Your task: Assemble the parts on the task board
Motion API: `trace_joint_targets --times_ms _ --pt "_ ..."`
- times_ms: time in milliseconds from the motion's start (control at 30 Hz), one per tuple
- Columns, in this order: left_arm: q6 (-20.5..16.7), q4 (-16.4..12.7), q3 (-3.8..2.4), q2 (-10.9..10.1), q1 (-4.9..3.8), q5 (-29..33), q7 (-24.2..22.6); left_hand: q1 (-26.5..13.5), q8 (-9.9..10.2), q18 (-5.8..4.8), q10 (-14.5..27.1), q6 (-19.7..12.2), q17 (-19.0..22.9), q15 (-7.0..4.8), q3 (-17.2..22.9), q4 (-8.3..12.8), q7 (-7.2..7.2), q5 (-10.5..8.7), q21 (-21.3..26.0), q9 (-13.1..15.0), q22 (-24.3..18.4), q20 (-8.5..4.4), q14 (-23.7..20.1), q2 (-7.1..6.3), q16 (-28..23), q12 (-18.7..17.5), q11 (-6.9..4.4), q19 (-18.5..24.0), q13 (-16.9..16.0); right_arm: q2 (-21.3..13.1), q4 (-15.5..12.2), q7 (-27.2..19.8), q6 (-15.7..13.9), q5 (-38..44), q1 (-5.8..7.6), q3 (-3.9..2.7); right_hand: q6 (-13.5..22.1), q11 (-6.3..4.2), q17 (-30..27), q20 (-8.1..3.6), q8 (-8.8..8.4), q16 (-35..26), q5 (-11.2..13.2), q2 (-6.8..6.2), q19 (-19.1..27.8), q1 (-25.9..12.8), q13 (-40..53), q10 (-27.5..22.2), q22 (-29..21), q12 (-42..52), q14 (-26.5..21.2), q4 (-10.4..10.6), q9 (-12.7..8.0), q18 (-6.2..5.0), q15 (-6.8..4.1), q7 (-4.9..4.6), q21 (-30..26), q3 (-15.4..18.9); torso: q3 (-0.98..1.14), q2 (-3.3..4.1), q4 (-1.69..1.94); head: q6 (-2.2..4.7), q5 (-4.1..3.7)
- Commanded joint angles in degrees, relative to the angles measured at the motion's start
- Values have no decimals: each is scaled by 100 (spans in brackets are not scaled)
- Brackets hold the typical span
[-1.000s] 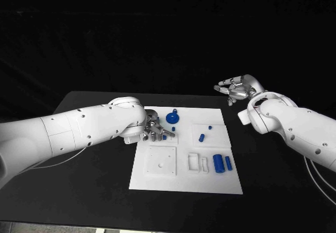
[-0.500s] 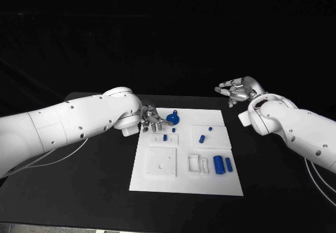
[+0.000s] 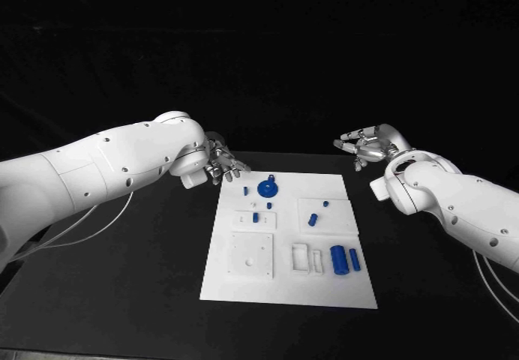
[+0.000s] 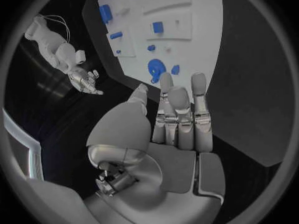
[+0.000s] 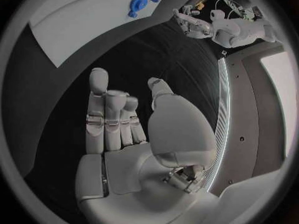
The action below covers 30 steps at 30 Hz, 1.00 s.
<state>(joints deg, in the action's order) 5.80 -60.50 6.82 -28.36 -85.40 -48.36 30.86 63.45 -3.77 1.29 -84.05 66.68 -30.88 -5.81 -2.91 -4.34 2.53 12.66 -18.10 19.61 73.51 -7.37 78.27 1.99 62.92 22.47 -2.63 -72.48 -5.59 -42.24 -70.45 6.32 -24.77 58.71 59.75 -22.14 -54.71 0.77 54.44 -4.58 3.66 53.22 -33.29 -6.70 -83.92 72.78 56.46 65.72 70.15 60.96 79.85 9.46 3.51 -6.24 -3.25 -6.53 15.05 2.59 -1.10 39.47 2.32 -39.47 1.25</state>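
Lifted off the task board (image 3: 288,281), left hand (image 3: 222,166) hangs empty, fingers apart; blue cylinder (image 3: 338,259) lies lengthwise.

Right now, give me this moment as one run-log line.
left hand: open, off board's far-left corner | right hand: open, beyond the far-right corner | task board: blue parts untouched

The task board (image 3: 244,281) lies at the centre of the tabletop (image 3: 130,285). A round part (image 3: 267,186) sits near the board's far edge. Two small parts (image 3: 255,218) (image 3: 313,220) lie side by side at mid-board. Two longer parts (image 3: 338,259) (image 3: 354,259) lie together near the board's right edge, toward the front. The left hand (image 3: 220,166) is off the board's far left corner; the right hand (image 3: 367,142) is beyond its far right corner.
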Motion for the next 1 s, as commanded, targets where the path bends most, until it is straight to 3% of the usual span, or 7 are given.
trace_joint_targets --times_ms 33,300,400,533,767,900,1000 --pt "298 352 8 174 -29 115 -160 34 -6 -70 -144 -81 30 6 -34 47 6 165 54 -73 -6 47 -63 -3 -50 -72 44 24 17 15 16 -147 25 -30 -2 -3 63 3 -265 47 -26 -287 -54 71 -103 4 -269 -176 -138 -257 -114 -45 -6 -102 9 -24 -194 29 -5 15 -13 21 13" --pt "768 1413 63 705 -12 43 -240 -140 -16 -67 -120 -116 109 34 -63 -93 27 -171 213 -181 1 74 -128 -139 -54 -189 73 5 8 64 47 -203 7 -55 -2 -3 104 -4 -624 34 -23 -353 -84 98 -196 11 -776 -309 -511 -500 -169 -35 -6 -42 5 -25 -495 49 -3 67 -78 88 70" --pt "1158 1677 70 827 1 24 -216 -211 -18 -69 -32 -145 143 67 -41 -144 46 -457 294 -179 -13 105 -212 -78 -93 -255 103 56 24 82 47 -218 2 -57 -1 -3 132 -2 -730 45 -24 -400 -87 100 -174 15 -878 -322 -597 -542 -209 -43 -7 -34 11 -28 -562 52 7 89 -107 106 115" --pt "1387 1923 74 949 22 20 -227 -206 -17 -59 5 -164 180 86 -28 -91 55 -462 398 -173 -17 128 -254 -23 -84 -318 117 45 38 92 43 -239 -3 -62 -1 -3 156 -3 -1132 60 -25 -693 -96 95 -133 27 -1212 -307 -969 -767 -272 -36 -7 17 20 -29 -855 48 14 107 -123 122 133" --pt "1642 2281 75 1127 80 80 -241 -253 -22 -36 105 -408 260 143 -78 -41 145 -462 592 -536 -13 183 -330 44 -96 -455 185 28 83 124 43 -320 -19 -102 5 -3 111 15 -2008 144 -22 -2299 -133 90 85 64 -2571 -58 -2984 -1704 -97 5 -5 139 92 -32 -1128 86 10 127 -143 165 160" --pt "1780 2428 76 1204 135 93 -218 -269 -13 -38 102 -396 276 142 -83 -45 149 -468 636 -607 21 181 -342 81 -85 -462 180 11 80 142 42 -371 -35 -139 12 -3 28 62 -2527 240 -6 -3516 -145 97 225 98 -3490 86 -4741 -2361 187 -6 3 165 198 -35 -1074 102 9 140 -153 174 172" --pt "1834 2497 77 1244 185 99 -229 -273 -13 -37 99 -391 276 141 -85 -48 148 -472 645 -626 37 180 -342 95 -74 -461 177 3 78 152 38 -406 -48 -165 19 -3 37 102 -2686 307 -19 -3883 -152 119 377 97 -3740 55 -5193 -2602 89 8 -1 196 254 -63 -1104 97 9 147 -157 181 162"
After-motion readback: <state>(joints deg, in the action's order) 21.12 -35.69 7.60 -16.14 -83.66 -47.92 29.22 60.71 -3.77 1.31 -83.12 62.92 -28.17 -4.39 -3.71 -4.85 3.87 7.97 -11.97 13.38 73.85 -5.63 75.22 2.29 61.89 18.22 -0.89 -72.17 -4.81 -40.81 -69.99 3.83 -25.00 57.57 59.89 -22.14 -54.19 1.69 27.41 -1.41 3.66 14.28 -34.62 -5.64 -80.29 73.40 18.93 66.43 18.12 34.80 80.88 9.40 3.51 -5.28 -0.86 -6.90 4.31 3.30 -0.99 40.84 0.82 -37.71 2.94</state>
